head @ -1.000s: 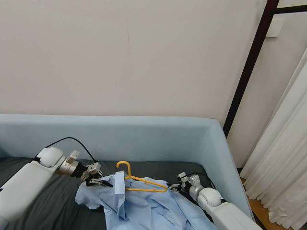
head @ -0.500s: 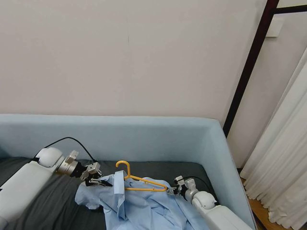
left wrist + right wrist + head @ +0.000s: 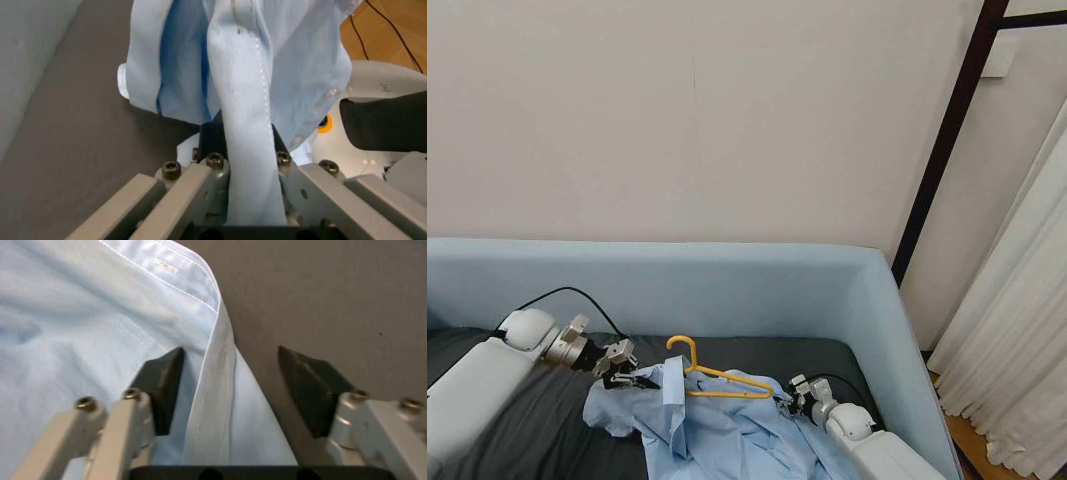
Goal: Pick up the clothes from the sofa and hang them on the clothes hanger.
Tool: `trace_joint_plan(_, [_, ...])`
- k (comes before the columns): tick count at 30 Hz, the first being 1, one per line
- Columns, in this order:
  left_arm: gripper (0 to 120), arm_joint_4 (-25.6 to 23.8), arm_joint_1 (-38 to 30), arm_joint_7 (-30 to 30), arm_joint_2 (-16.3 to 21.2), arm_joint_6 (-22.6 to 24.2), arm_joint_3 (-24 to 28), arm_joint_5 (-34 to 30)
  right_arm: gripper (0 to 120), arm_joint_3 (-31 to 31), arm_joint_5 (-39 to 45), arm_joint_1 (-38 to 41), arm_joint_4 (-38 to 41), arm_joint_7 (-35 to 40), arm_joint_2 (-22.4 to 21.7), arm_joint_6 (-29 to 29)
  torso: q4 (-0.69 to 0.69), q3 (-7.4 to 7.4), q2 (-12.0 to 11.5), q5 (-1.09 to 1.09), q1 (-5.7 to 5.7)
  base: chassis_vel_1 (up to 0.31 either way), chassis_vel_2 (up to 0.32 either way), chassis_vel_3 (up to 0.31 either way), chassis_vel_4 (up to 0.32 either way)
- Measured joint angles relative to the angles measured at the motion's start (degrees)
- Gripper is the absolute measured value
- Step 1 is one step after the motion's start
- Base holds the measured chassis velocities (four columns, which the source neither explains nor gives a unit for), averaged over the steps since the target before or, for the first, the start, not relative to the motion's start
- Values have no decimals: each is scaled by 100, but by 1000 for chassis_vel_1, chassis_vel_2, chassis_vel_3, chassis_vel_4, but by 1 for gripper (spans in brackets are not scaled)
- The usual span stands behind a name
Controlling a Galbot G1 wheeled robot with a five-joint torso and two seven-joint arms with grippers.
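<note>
Left wrist view: left pincer [image 3: 247,146] clamped on crumpled pale-blue shirt [image 3: 280,55]; right wrist view: right pincer [image 3: 233,366] half open around its edge.

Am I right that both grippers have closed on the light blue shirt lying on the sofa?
Not quite: only the left gripper is closed on the shirt. The right wrist view shows the right gripper open, its jaws apart on either side of a shirt edge.
</note>
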Motion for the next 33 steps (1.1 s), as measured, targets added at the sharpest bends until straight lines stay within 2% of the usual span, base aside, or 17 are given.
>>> trace_joint_plan(2, [2, 10, 0, -5, -8, -9, 0, -2, 43, -3, -19, 0, -8, -4, -8, 22, 0, 0, 0, 0, 0, 0, 0, 0, 0])
trace_joint_plan(4, [2, 13, 2, -7, -10, -13, -1, -2, 40, -4, -32, 0, -16, -9, -11, 35, 0, 0, 0, 0, 0, 0, 0, 0, 0])
trace_joint_plan(6, [2, 25, 13, -13, -18, -21, -12, -3, 28, -5, -44, -2, -23, -31, -28, 75, 0, 0, 0, 0, -1, 0, 0, 0, 0])
trace_joint_plan(7, [2, 25, 13, -13, -18, -21, -12, -3, 28, -5, -44, -2, -23, -31, -28, 75, 0, 0, 0, 0, -1, 0, 0, 0, 0])
trace_joint_plan(10, [2, 27, 26, -16, -27, -25, -20, -3, 13, -6, -36, -18, 30, -108, -78, 123, 0, 0, 0, 0, 0, 0, 0, 0, 0])
trace_joint_plan(11, [2, 27, 26, -16, -27, -25, -20, -3, 13, -6, -36, -18, 30, -108, -78, 123, 0, 0, 0, 0, 0, 0, 0, 0, 0])
trace_joint_plan(14, [2, 28, 27, -39, -41, -41, -23, -6, 0, -4, -5, -55, 119, -301, -143, 196, 0, 0, 0, 0, 0, 0, 0, 0, 0])
trace_joint_plan(22, [2, 30, 33, -97, -58, -72, -46, -37, 0, 81, 161, -153, 375, -405, -288, 202, 0, 0, 0, 1, -1, 0, 0, 0, 0])
trace_joint_plan(33, [2, 31, 68, -109, -42, -136, -80, -83, 0, 346, 801, -270, 1313, -480, -821, 174, -1, 0, 0, 1, 0, 0, 0, 0, 0])
